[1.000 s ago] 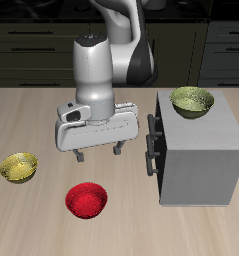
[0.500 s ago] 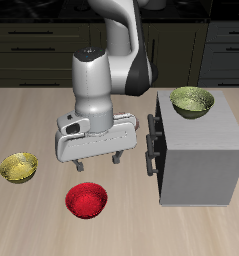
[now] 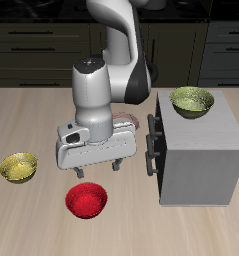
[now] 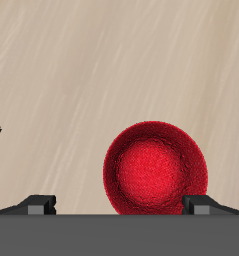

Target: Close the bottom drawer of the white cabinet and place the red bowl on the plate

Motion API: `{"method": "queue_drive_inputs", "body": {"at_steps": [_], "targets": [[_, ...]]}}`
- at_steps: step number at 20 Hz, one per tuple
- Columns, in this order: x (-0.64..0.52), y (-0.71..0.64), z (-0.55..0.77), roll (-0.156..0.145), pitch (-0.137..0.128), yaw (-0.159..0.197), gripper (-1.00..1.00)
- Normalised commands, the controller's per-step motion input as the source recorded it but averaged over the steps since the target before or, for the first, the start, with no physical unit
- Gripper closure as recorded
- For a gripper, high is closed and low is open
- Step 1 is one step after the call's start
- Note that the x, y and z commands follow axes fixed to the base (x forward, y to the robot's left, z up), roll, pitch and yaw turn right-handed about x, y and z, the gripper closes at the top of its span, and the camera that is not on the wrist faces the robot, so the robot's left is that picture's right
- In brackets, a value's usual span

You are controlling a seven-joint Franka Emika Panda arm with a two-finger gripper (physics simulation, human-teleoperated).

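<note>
The red bowl [image 3: 87, 199] sits on the table near the front edge; it also shows in the wrist view [image 4: 156, 168]. My gripper [image 3: 97, 167] is open and empty, hanging just above and a little behind the bowl, with its fingertips [image 4: 37, 203] spread wide. The white cabinet [image 3: 199, 150] stands beside the arm. Its bottom drawer [image 3: 159, 162] sits flush with the upper drawer, and their dark handles line up. The plate [image 3: 134, 120] is mostly hidden behind my gripper body; only a sliver of pinkish rim shows.
A yellow-green bowl [image 3: 19, 167] sits on the table, on the far side of the red bowl from the cabinet. An olive-green bowl [image 3: 191, 101] rests on top of the cabinet. Dark kitchen cabinets line the back.
My gripper has come down and toward the table's front edge, closer to the red bowl. The bowls and drawers have not moved.
</note>
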Motion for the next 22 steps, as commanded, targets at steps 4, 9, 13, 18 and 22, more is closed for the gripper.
{"method": "queue_drive_inputs", "body": {"at_steps": [4,9,13,18,22], "targets": [[0.01,-0.01,-0.19,0.008,0.028,-0.009,-1.00],[0.00,0.02,-0.23,0.011,0.024,0.019,-1.00],[0.02,0.00,-0.20,0.005,0.021,0.006,-1.00],[0.01,-0.01,-0.15,0.000,0.014,0.005,-1.00],[0.02,0.01,-0.12,-0.001,0.015,0.004,-1.00]]}}
